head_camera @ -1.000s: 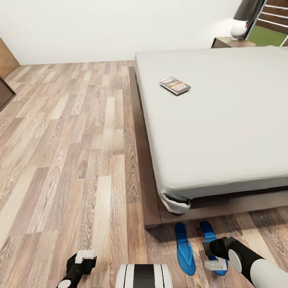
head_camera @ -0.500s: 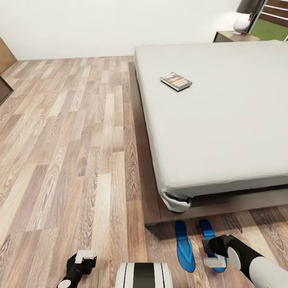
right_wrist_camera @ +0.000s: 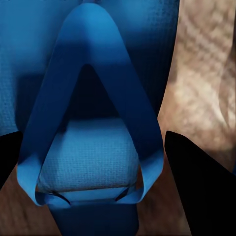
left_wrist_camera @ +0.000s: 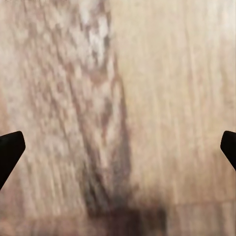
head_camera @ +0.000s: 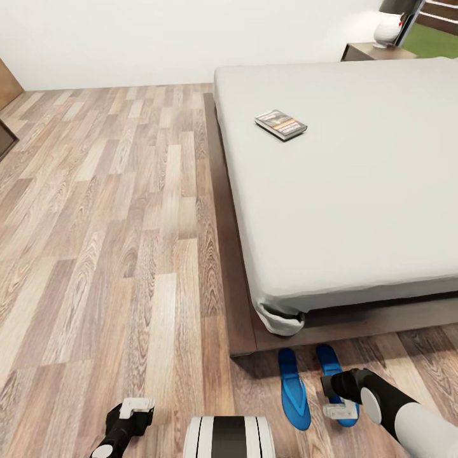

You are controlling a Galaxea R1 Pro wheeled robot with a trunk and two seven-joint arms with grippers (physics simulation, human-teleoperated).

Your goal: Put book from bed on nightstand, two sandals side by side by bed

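Right sandal part-hidden (right arm over it).

You have a matt grained wood-plank floor, a smooth matt grey cloth mattress on dark wooden frame, and finely textured blue foam-like sandals.

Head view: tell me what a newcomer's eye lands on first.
The large pale grey bed fills the right side, a small dark paperback book lying on it. Two bright blue flip-flop sandals lie side by side on the wood-plank floor at its foot, the right gripper over one.
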